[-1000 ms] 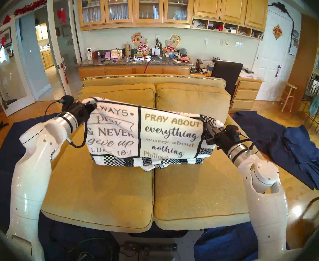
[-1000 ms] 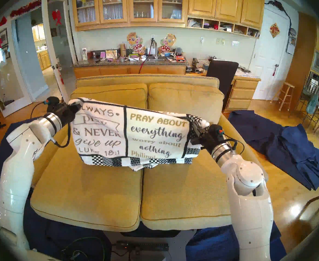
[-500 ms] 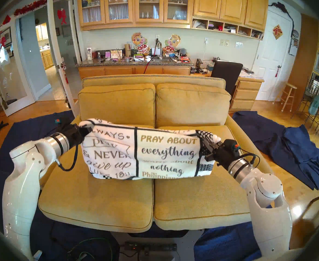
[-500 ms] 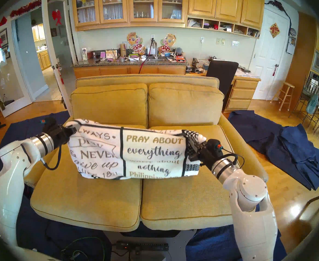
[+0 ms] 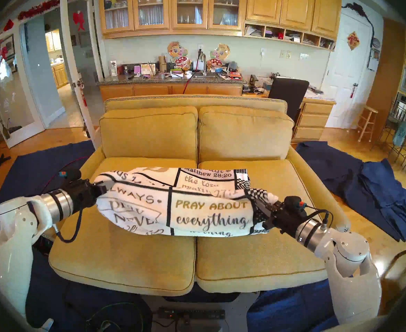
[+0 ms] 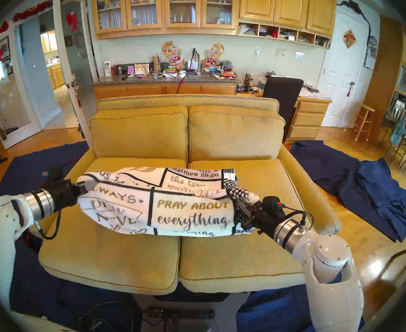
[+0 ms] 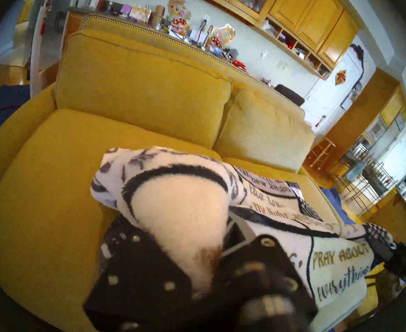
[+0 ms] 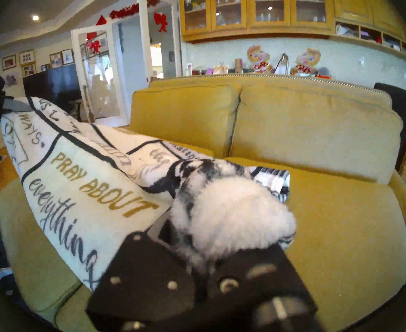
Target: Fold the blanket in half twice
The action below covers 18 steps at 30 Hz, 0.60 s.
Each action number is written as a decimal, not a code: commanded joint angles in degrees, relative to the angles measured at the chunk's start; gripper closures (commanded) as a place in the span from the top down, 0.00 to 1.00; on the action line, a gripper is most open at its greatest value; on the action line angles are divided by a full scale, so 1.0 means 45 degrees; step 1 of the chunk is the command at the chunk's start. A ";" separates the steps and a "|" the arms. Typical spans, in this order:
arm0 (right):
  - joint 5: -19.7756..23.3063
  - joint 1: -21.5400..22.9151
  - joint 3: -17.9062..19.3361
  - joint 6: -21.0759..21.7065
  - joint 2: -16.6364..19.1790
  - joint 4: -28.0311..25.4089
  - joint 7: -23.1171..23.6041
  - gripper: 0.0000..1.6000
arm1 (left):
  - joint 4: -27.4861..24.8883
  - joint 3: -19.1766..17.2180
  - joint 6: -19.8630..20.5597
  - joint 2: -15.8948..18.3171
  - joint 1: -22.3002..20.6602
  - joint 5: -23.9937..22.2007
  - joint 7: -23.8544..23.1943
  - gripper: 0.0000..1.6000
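The blanket (image 5: 192,204) lies across the yellow sofa's (image 5: 149,257) seat cushions, its far part flat on them and its near edge lifted. The left fingers (image 5: 102,189) pinch its left corner, pressed together on the fleece; the right fingers (image 5: 263,205) pinch the checkered right corner likewise. Dark navy cloths (image 5: 374,195) lie on the floor, right of the sofa.
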 commanded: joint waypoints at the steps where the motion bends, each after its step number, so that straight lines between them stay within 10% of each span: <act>1: 0.0455 -0.0460 0.0697 0.0352 0.0588 -0.0618 0.0832 0.00 | -0.0406 -0.1142 -0.0310 0.0504 0.1215 -0.0300 -0.1457 0.00; 18: 0.1091 -0.1080 0.1059 0.1116 0.0716 0.0018 0.2388 0.00 | 0.0319 -0.1471 -0.2801 0.1519 0.3543 0.0828 -0.5008 0.00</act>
